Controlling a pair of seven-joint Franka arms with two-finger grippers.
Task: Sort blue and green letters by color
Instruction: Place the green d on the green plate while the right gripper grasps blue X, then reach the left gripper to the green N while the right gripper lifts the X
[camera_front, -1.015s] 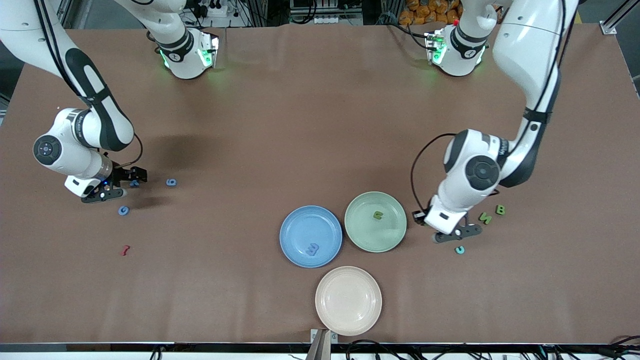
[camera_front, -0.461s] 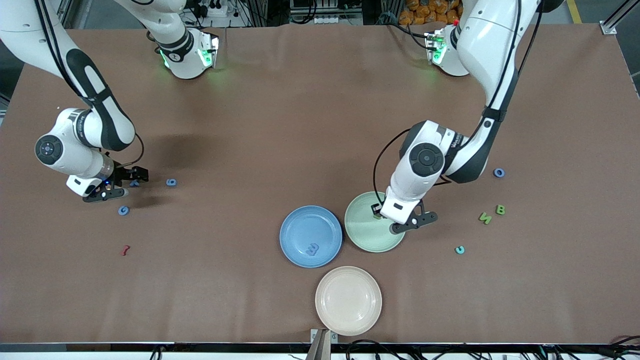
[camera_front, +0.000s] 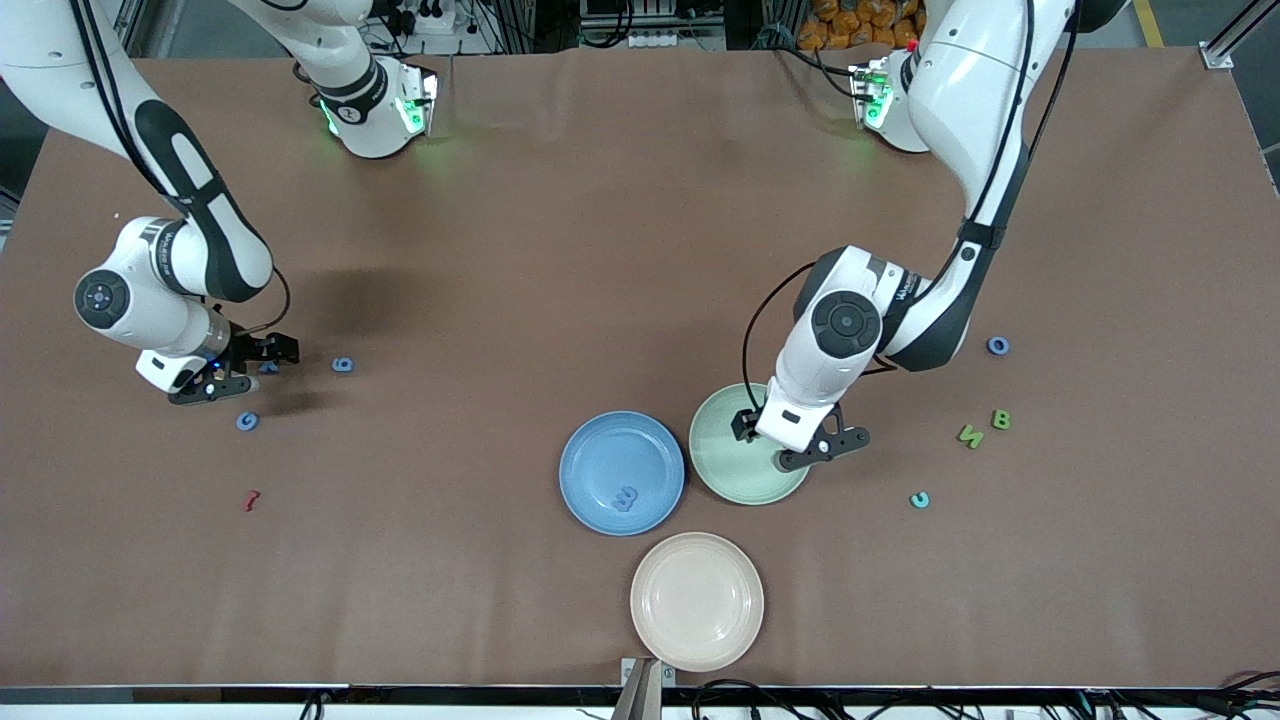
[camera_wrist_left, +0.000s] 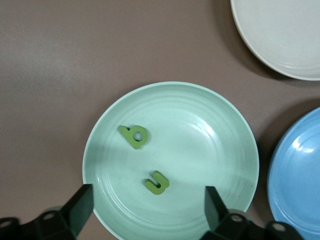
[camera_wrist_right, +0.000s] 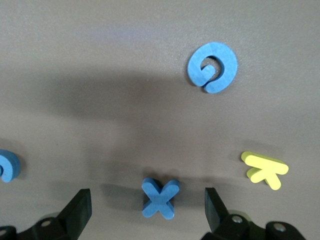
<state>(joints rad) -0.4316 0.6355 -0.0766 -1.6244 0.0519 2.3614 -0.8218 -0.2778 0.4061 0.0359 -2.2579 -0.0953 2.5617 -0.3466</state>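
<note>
Brown table (camera_front: 600, 250): we see it fill the frame, plates at lower centre.
Right gripper (camera_front: 232, 372): at frame left, fingers spread wide over a blue X (camera_wrist_right: 160, 198); we fear it could nudge the yellow letter (camera_wrist_right: 265, 170) beside it.
Blue plate (camera_front: 600, 450): one blue letter.
Left gripper (camera_wrist_left: 147, 210): wide, empty, above the green plate (camera_wrist_left: 225, 150).
Green letters (camera_wrist_left: 134, 136): two small flat foam pieces in that plate; others lie at frame right.

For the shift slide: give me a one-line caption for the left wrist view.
Open left gripper over the green plate, two green letters lying in it; blue plate and cream plate beside it.
</note>
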